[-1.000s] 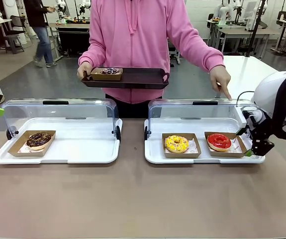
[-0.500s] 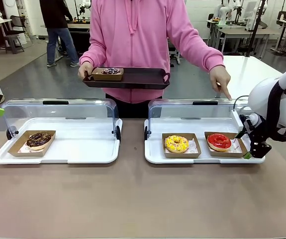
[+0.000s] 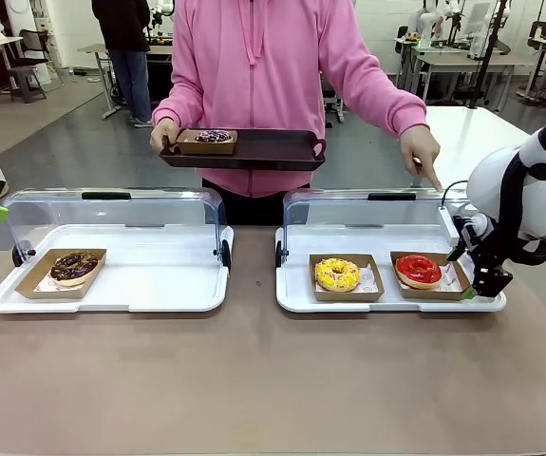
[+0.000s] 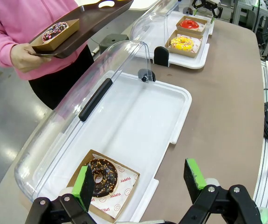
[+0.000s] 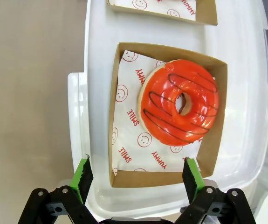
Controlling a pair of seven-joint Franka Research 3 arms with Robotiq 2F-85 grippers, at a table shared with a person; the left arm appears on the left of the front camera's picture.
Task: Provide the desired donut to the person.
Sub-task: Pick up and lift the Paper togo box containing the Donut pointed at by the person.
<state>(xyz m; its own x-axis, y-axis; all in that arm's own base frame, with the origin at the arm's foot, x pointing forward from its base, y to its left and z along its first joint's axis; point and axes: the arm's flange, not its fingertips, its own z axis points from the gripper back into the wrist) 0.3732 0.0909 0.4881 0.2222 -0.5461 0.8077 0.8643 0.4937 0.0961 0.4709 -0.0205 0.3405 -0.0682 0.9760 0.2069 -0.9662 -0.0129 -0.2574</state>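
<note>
Spotter: Red-glazed ring donut with dark stripes (image 3: 418,270)?

Checker: Lies on smiley-print paper in an open brown cardboard box (image 3: 431,289). Sits at 3 o'clock of the yellow sprinkled donut (image 3: 337,274), inside the right-hand white plastic display case (image 3: 296,296), clear lid (image 3: 377,211) swung up.

Spotter: Right gripper (image 5: 137,171)?

Checker: Hangs at that case's 3 o'clock end, just beside the box. Stands with jaws spread wide and nothing between them. From the wrist, green pads (image 5: 82,173) straddle the box's near wall, clear of the red donut.

Spotter: Person in the pink zip hoodie (image 3: 263,76)?

Checker: Stands at 12 o'clock, across the brown table (image 3: 254,380). Aims an index finger downward with the pointing hand (image 3: 423,150), above the raised lid, at 12 o'clock of the red donut. Grips a dark rectangular serving tray (image 3: 254,150) with the other hand (image 3: 163,133). Carries on it a boxed dark donut with coloured sprinkles (image 3: 213,137), at the tray's 9 o'clock end.

Spotter: Left gripper (image 4: 139,179)?

Checker: Hovers at the 9 o'clock end of the left-hand white display case (image 3: 7,302), jaws apart, empty. Looks down on a chocolate-glazed donut with pale crumbs (image 4: 100,177) in its own brown box, with one pad above that box and the other above bare tabletop.
</note>
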